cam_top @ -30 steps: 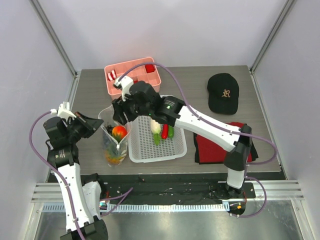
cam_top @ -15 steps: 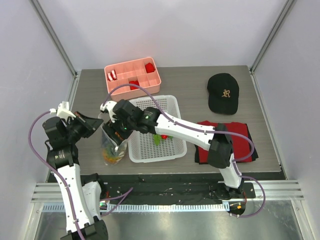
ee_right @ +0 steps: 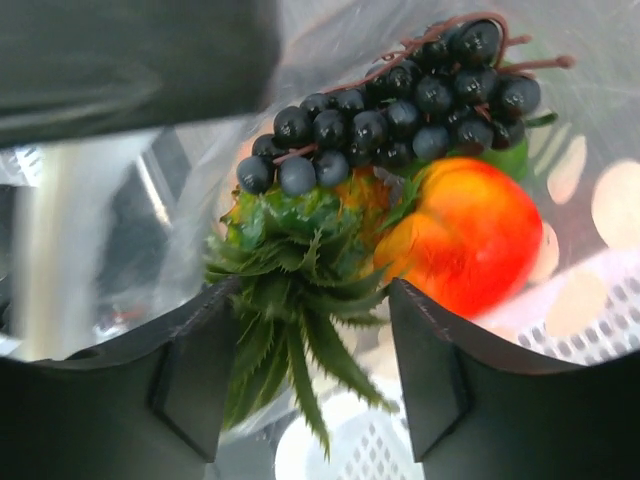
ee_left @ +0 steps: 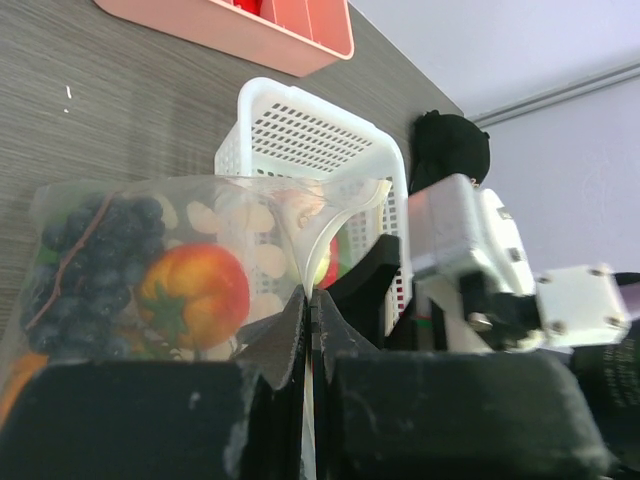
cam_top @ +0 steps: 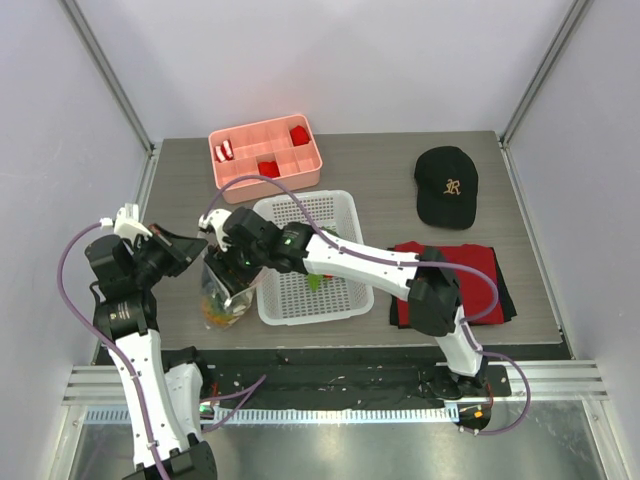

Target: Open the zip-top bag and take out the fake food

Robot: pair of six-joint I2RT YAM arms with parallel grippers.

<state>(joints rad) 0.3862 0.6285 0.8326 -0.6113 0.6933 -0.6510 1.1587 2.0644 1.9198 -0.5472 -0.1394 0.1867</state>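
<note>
The clear zip-top bag (cam_top: 222, 298) with white dots stands left of the white basket. My left gripper (cam_top: 193, 247) is shut on its rim (ee_left: 310, 250) and holds the mouth up. My right gripper (cam_top: 240, 275) is open inside the bag's mouth. In the right wrist view its fingers (ee_right: 205, 370) straddle the green crown (ee_right: 290, 300) of the pineapple. Dark grapes (ee_right: 400, 105) lie above the crown and an orange-red tomato (ee_right: 470, 235) sits to its right. The left wrist view shows the tomato (ee_left: 195, 295) and grapes (ee_left: 90, 250) through the plastic.
A white perforated basket (cam_top: 345, 215) holds a few food pieces, mostly hidden under my right arm. A pink compartment tray (cam_top: 265, 160) stands at the back. A black cap (cam_top: 446, 185) and red and black cloth (cam_top: 480, 262) lie to the right.
My right gripper has moved from above the basket's left edge down into the bag's mouth. The left gripper has kept its hold on the rim.
</note>
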